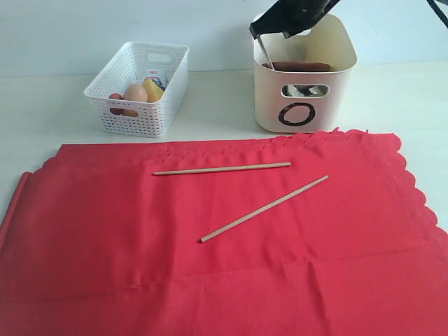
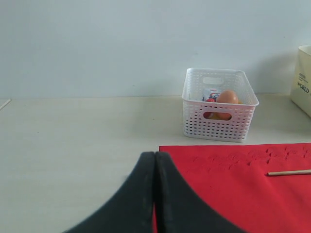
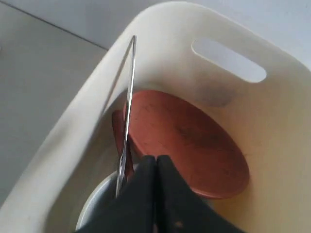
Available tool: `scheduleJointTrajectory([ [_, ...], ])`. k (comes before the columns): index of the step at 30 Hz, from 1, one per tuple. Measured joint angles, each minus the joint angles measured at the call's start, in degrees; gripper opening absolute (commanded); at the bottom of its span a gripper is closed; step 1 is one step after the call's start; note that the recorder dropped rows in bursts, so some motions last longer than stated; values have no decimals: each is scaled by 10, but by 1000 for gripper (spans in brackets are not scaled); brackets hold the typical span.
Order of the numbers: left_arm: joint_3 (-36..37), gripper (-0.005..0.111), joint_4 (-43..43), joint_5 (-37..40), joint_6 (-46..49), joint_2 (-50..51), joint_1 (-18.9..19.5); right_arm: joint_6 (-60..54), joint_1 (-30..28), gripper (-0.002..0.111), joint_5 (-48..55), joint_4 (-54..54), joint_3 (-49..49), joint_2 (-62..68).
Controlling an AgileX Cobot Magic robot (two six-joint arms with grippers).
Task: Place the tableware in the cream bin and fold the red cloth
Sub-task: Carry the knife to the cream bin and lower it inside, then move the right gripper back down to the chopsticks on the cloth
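Note:
The red cloth lies spread flat on the table with two thin wooden chopsticks on it. Behind it stands the cream bin. My right gripper hangs shut over the bin with nothing between its fingers. Beside the gripper a metal knife leans upright against the bin wall. Inside the bin lie the round brown plate and part of a pale bowl. My left gripper is shut and empty, well above the table at the cloth's edge.
A white lattice basket with an egg and other food stands at the back left. The left wrist view shows that basket, one chopstick's end and a corner of the cream bin. A pale wall rises behind the table.

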Motion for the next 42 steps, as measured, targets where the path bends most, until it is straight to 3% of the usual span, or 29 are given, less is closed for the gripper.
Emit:
scheduleJointTrajectory([
  [4, 0, 0, 0, 0, 0, 0, 0, 20, 0, 2, 22, -10, -1, 0],
  [13, 0, 0, 0, 0, 0, 0, 0, 88, 0, 27, 142, -73, -1, 2],
  [19, 0, 0, 0, 0, 0, 0, 0, 55, 0, 27, 232, -64, -13, -25],
  [28, 0, 0, 0, 0, 0, 0, 0, -11, 0, 24, 240, 20, -10, -145],
  [35, 0, 0, 0, 0, 0, 0, 0, -54, 0, 24, 241, 99, 79, -208],
  [42, 0, 0, 0, 0, 0, 0, 0, -142, 0, 24, 246, 209, 236, -229],
])
